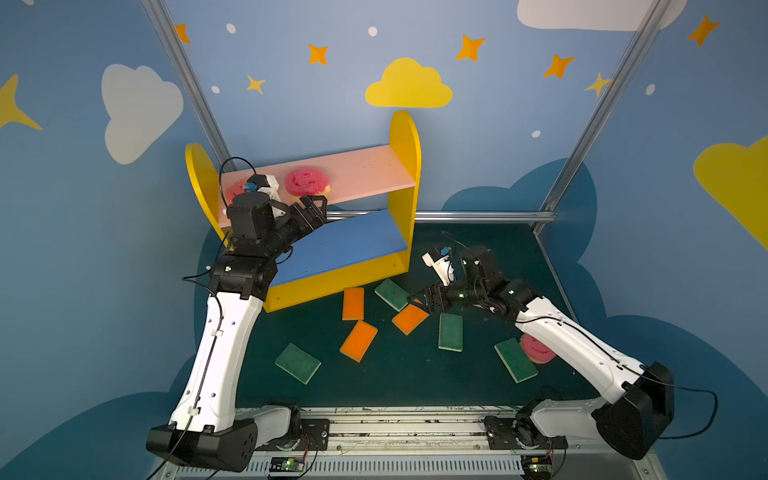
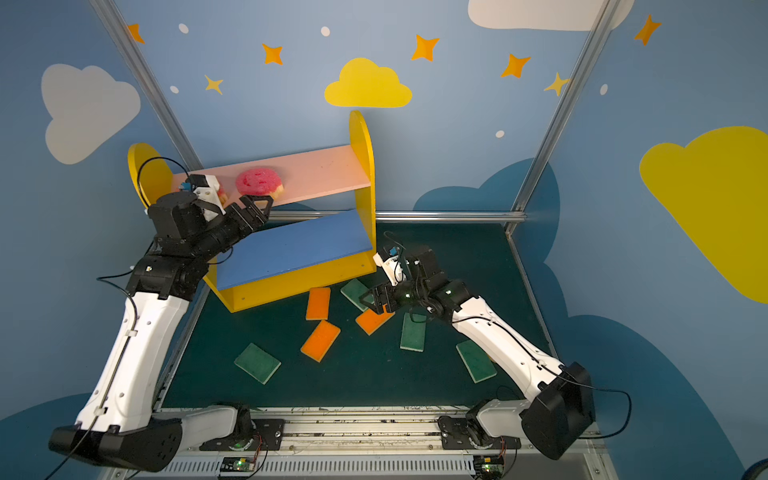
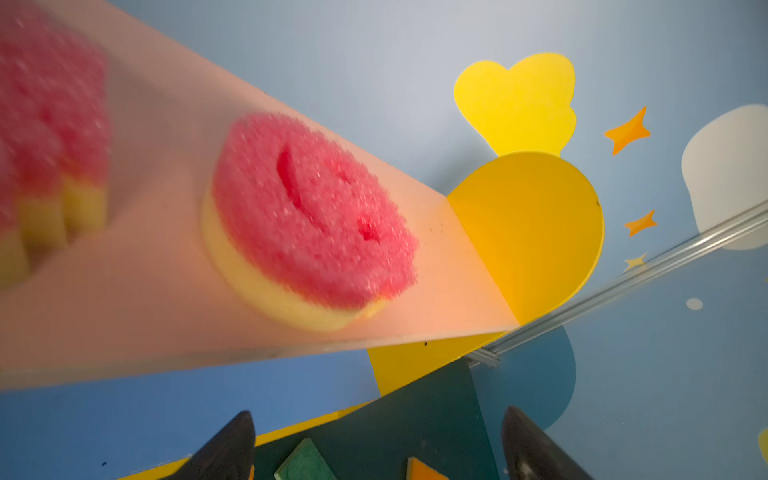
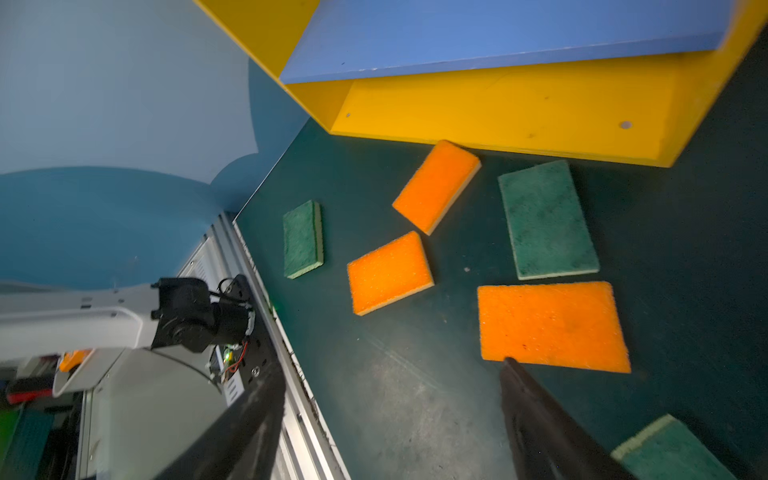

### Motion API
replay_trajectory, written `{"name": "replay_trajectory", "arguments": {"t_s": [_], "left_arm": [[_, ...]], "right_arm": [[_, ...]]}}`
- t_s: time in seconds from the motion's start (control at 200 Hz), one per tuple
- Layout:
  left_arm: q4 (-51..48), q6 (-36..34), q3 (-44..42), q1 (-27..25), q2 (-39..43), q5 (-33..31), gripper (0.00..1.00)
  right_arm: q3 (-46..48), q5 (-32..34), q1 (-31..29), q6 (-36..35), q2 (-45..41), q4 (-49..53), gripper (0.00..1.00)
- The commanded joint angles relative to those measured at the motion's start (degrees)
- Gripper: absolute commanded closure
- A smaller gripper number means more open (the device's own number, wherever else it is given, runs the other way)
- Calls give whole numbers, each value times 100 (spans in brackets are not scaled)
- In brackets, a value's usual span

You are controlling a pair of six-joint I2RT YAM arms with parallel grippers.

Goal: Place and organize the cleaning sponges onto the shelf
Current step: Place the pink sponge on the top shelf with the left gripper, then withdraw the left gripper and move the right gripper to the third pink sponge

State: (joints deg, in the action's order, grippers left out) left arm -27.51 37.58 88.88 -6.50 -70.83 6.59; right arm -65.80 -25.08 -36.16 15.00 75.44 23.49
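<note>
Standing toward the back left of the dark green mat [image 1: 399, 386], the shelf [image 1: 405, 174] has yellow round-topped side panels, a pink upper board [image 1: 365, 170] and a blue lower board [image 1: 345, 245]. At the left end of the upper board lies the first pink smiley sponge [image 1: 233, 192], largely hidden behind the left arm's wrist camera in both top views. Just right of it, the second pink smiley sponge [image 1: 306, 181] rests face up near the board's front edge. The left gripper [image 1: 314, 203] hangs just before that edge, jaws spread wide and holding nothing; in the left wrist view its fingertips [image 3: 239, 440] are clear of the sponge. On the mat, from left to right, lie the far-left green sponge [image 1: 298, 363], the orange sponge by the shelf base [image 1: 353, 303], the lower orange sponge [image 1: 359, 340], the green sponge by the shelf corner [image 1: 392, 294] and, just beside it, the third orange sponge [image 1: 410, 318]. The right gripper [image 1: 417, 304] hovers over those last two, jaws apart and empty. Its fingertips are well above the third orange sponge, not touching it. Further right lie the upright green sponge [image 1: 451, 331], the slanted green sponge [image 1: 515, 359] and, just beside that, the third pink smiley sponge [image 1: 536, 349], partly under the right arm.
</note>
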Motion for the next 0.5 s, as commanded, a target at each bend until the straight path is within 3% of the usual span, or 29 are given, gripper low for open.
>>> {"name": "replay_trajectory", "arguments": {"t_s": [0.0, 0.305, 0.491], "left_arm": [[195, -198, -370, -339, 127, -199, 8], [865, -143, -1395, -1562, -47, -404, 5], [1174, -219, -1710, -2174, -368, -656, 4]], "right_arm": [[158, 684, 217, 471, -217, 125, 20], [721, 1022, 1286, 1365, -810, 173, 20], [1248, 1128, 2279, 1981, -1144, 200, 20]]}}
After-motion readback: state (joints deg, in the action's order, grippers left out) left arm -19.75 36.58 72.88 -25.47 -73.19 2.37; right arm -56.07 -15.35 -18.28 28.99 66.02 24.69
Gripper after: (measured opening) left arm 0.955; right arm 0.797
